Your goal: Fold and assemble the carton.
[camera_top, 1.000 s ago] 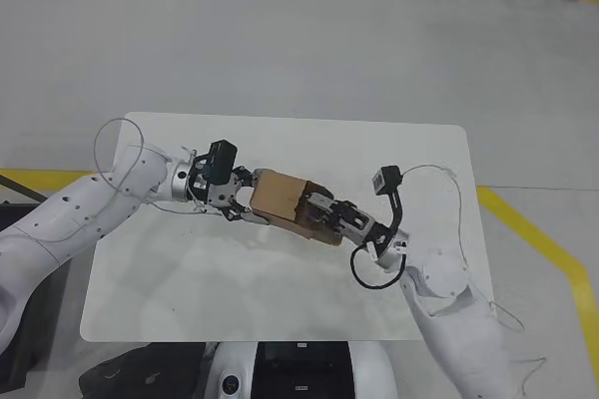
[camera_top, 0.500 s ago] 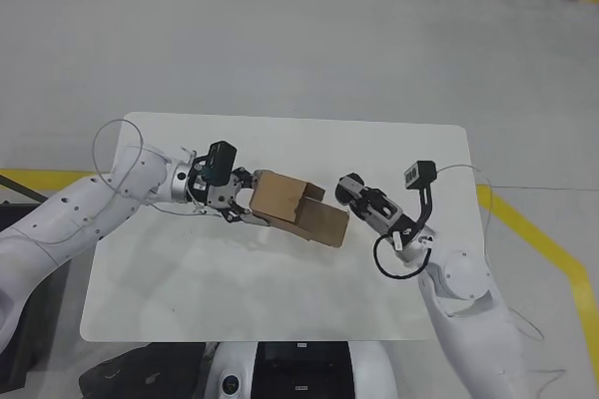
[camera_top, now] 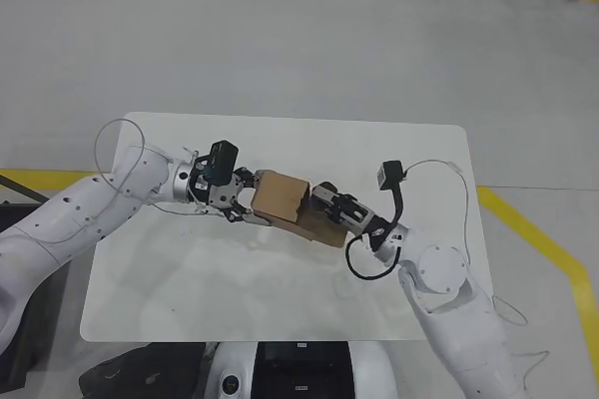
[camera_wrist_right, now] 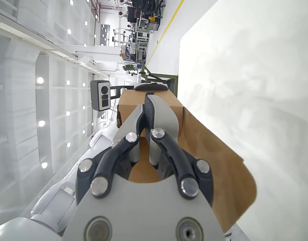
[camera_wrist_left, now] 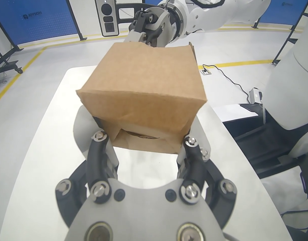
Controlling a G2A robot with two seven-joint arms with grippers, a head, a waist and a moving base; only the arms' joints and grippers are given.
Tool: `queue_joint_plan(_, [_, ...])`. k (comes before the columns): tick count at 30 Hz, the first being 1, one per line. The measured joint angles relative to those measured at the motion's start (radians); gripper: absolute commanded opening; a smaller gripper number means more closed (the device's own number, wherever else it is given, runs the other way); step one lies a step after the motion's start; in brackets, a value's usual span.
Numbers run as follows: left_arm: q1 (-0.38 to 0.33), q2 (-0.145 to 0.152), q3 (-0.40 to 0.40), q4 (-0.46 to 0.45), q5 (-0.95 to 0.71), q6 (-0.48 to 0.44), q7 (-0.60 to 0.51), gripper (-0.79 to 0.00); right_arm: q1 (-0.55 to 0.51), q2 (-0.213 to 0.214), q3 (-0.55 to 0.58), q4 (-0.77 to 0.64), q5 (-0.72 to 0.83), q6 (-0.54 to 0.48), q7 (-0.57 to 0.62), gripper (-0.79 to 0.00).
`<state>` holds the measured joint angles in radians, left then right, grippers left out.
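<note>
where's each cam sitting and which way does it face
Top view: above the robot, looking down at the table; left arm and right arm meet at the carton.
Left wrist view: behind the left gripper, facing across the carton toward the right gripper.
Right wrist view: behind the shut right gripper, facing the carton's other end.
All three share the carton.
</note>
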<state>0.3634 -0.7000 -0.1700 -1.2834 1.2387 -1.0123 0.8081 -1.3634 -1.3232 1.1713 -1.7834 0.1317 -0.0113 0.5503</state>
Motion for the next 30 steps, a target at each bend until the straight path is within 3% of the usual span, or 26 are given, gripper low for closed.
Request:
queue_joint_plan(7, [-0.003, -0.004, 0.000, 0.022, -0.002, 0.000, 0.000, -0.243, -0.033, 0.006, 0.031, -0.011, 0.020, -0.018, -0.027, -0.785])
queue_joint_plan(13, [-0.011, -0.001, 0.000, 0.054, -0.040, 0.000, 0.000, -0.323, -0.118, 0.018, 0.067, -0.086, 0.010, -0.028, -0.021, -0.785])
queue_joint_plan(19, [-0.018, 0.003, 0.000, 0.062, -0.058, 0.000, 0.000, -0.311, -0.160, 0.023, 0.015, -0.127, -0.030, -0.033, 0.023, -0.785])
queue_joint_plan(30, [-0.012, 0.002, 0.000, 0.055, -0.045, 0.000, 0.000, -0.305, -0.138, 0.019, -0.038, -0.108, -0.026, -0.036, -0.032, -0.785])
